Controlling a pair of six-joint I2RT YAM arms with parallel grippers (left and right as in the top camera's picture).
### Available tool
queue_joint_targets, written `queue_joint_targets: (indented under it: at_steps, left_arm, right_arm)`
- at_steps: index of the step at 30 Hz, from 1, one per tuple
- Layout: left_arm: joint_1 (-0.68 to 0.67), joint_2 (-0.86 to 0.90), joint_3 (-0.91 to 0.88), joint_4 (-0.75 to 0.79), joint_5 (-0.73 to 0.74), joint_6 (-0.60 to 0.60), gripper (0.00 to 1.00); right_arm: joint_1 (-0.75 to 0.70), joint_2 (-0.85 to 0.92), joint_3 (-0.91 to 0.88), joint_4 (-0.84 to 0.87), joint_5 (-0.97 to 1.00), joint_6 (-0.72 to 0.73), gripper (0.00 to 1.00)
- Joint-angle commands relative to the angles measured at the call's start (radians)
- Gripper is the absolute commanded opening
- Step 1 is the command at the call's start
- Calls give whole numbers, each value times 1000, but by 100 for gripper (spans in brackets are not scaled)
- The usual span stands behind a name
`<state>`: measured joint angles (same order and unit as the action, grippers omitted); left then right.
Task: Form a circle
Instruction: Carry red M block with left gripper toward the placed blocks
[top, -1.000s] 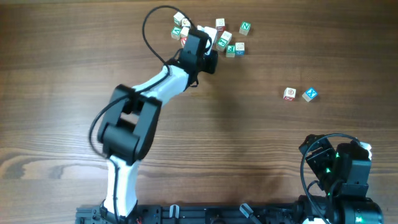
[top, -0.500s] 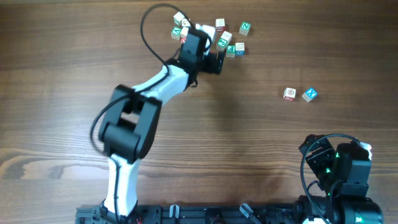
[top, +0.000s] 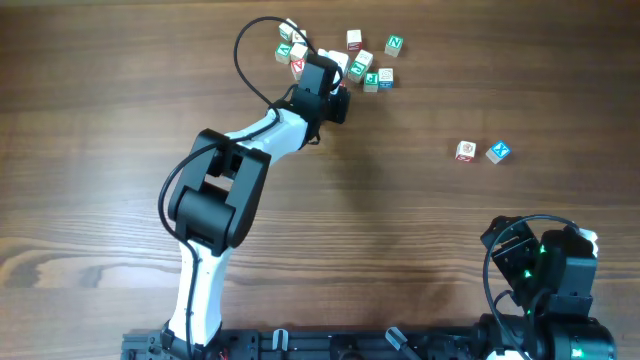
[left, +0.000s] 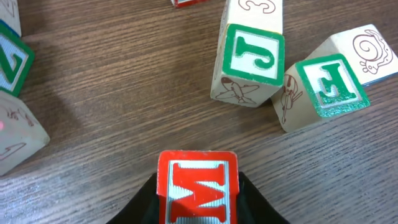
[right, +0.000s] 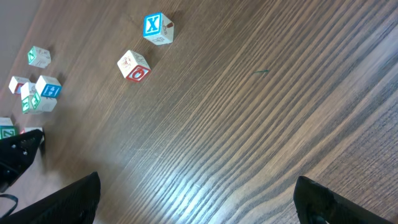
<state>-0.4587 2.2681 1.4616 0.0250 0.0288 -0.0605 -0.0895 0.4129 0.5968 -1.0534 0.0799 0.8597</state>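
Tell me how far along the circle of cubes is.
Done: the blue X cube and a red-marked cube sit side by side, apart from the loose scatter. In hand: the left gripper is shut on the red M cube within that scatter. Left: carrying it over; two cubes form no circle yet.

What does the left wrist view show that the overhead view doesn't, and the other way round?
Left wrist only: the left fingers shut on a wooden cube with a red M, and the readable faces of the green-J wooden cube and the green-F wooden cube ahead.
Overhead only: the whole left arm, the right arm at the near edge, and a separate pair, a blue-X wooden cube beside a red-marked pale wooden cube.
Both: the loose scatter of green-lettered cubes on the brown wooden table.
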Motion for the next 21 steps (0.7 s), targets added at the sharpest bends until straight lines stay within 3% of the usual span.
queue_joint_targets:
  at_steps: [1, 6, 12, 21]
  left_arm:
    - [-2, -92, -3, -62, 15, 1, 25]
    - [-26, -204, -3, -222, 16, 1, 25]
    - [-161, -240, -3, -389, 113, 1, 26]
    - [-324, -211, -3, -270, 117, -5, 27]
  right_arm:
    - [3, -8, -2, 2, 17, 8, 100]
    - [3, -8, -2, 2, 17, 8, 100]
    - [3, -8, -2, 2, 17, 8, 100]
    - [3, -8, -2, 2, 17, 8, 100]
